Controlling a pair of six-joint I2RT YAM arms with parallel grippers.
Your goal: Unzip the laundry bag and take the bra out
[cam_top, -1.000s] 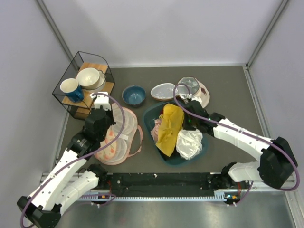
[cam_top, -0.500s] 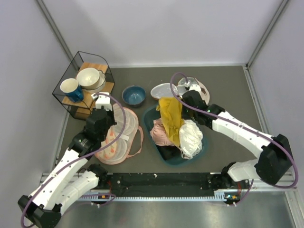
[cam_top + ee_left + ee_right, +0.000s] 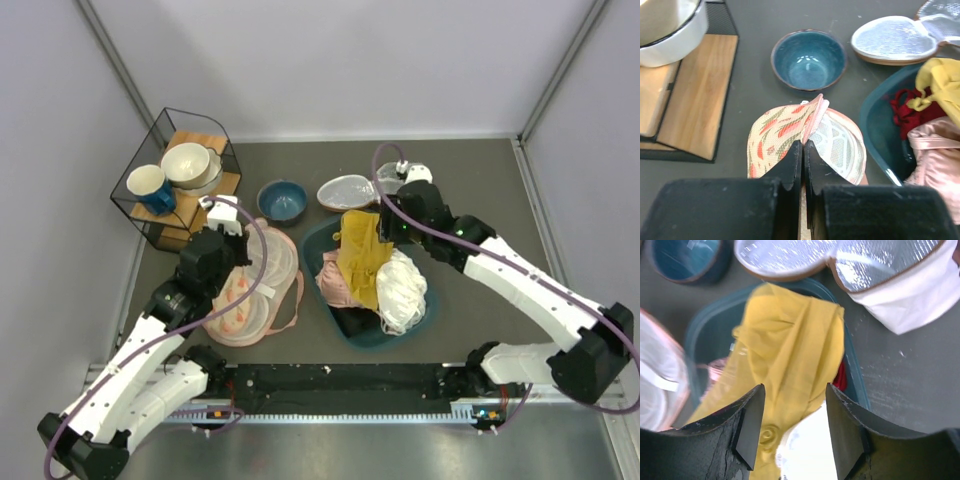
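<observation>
The laundry bag (image 3: 245, 300) lies flat on the table left of the teal basin (image 3: 352, 336), its mesh inside showing. My left gripper (image 3: 238, 262) is shut on the bag's raised far edge. In the left wrist view a thin strip of the printed peach laundry bag (image 3: 780, 135) stands pinched between the two jaws of the left gripper (image 3: 804, 145). The mustard-yellow bra (image 3: 360, 255) lies draped over the clothes in the basin. My right gripper (image 3: 386, 228) hovers over its far end, open and holding nothing. Under the right gripper (image 3: 795, 387) the bra (image 3: 790, 340) lies loose.
A pink lacy garment (image 3: 338, 282) and a white bundle (image 3: 403, 290) share the basin. Behind it sit a blue bowl (image 3: 282, 200) and an open beige pouch with silver lining (image 3: 345, 190). A wire rack with cups (image 3: 180, 180) stands at the back left.
The right gripper lifted the bra's end toward the back of the basin, then opened and let it drop onto the clothes. The left gripper kept its place on the bag.
</observation>
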